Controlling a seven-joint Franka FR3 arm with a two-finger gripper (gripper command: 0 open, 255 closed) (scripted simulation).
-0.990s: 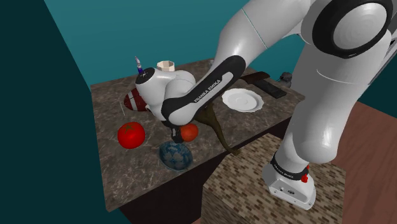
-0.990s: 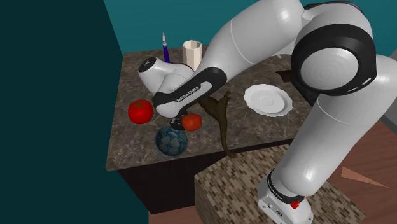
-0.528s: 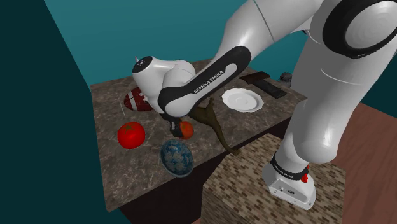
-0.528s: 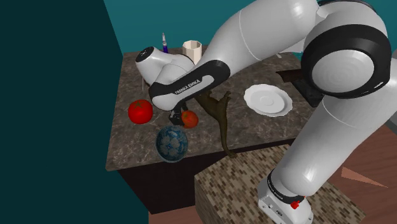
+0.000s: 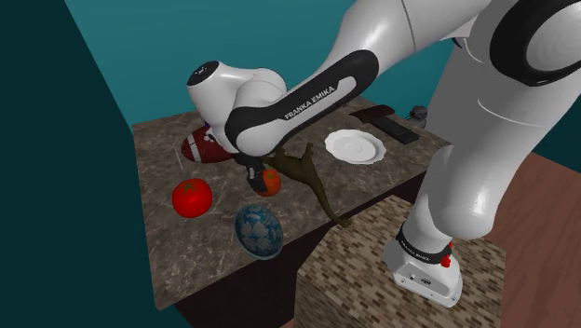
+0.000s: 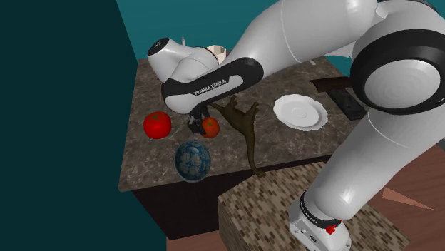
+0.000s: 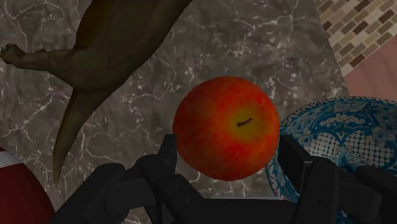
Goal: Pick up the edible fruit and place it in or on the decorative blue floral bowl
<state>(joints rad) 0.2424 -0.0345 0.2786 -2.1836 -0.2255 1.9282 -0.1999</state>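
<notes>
Step in hand: carry to the bowl, release to follow.

- Gripper (image 7: 229,147) is pinching the apple (image 7: 226,124), one black finger on each flank. The stem and yellow patch face the wrist camera. The grip sits at about the widest part, so it looks sound.
- Blue floral bowl (image 7: 347,130) is the reference. The apple hangs just beside its rim, not over it, on the side away from the tabletop's (image 7: 254,44) front edge. The shoulder view suggests the apple is clear of the marble, but I cannot confirm the gap.
- Brown dinosaur figure (image 7: 108,44) lies on the far side of the apple from the bowl. The tomato (image 5: 192,198) sits near the bowl, toward the shoulder view's left. Neither is on the path.

How to do it well (judgement):
1. Keep the pinch steady. The fruit is round and smooth and could roll out if the grip eases.
2. Take the apple above rim height before moving sideways, so fruit and fingers do not knock the bowl wall.
3. The bowl stands close to the tabletop's front edge, and a nudge might push it off.
4. Centre the apple over the hollow, lower it until it is nearly seated, then spread the fingers. A drop from height may bounce out.
</notes>
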